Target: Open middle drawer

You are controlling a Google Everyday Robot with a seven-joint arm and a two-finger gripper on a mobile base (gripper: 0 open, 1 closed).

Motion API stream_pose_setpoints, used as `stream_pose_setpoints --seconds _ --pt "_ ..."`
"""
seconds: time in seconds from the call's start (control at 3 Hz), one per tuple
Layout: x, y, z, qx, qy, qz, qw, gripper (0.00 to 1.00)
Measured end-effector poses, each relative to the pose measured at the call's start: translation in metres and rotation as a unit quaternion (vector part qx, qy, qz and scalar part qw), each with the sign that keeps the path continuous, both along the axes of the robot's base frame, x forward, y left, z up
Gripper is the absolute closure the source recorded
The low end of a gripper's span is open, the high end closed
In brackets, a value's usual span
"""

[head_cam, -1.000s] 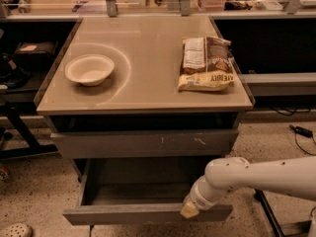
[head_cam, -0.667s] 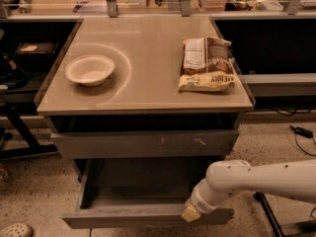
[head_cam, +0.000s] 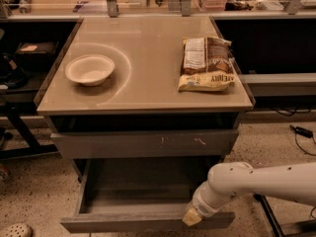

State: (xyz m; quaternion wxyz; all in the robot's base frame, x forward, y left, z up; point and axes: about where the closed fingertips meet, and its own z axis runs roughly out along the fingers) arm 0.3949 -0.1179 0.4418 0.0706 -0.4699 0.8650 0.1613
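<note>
The middle drawer [head_cam: 123,223] is pulled well out of the cabinet. Its plain grey front panel sits at the bottom of the camera view, and the smooth grey tray interior [head_cam: 138,201] shows behind it. My gripper [head_cam: 191,216], with a pale yellowish tip on the white arm [head_cam: 256,181], is at the upper edge of the front panel, right of its middle. The arm reaches in from the right. Above, the grey drawer front with pale scratch marks [head_cam: 148,143] is shut.
On the cabinet top [head_cam: 148,43] are a white bowl [head_cam: 90,69] at the left and a snack bag [head_cam: 206,63] at the right. Dark shelving stands on both sides. A cable [head_cam: 301,131] lies on the floor at right, a shoe [head_cam: 15,230] at bottom left.
The middle drawer has slid further out toward the camera. My gripper and arm have moved with its front panel, a little lower in the view.
</note>
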Motion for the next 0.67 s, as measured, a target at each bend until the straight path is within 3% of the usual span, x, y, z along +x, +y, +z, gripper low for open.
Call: stream_pose_setpoints --seconds 0.67 --pt "-0.0113 -0.0044 -0.0024 0.001 0.011 -0.005 0.9999 1.00"
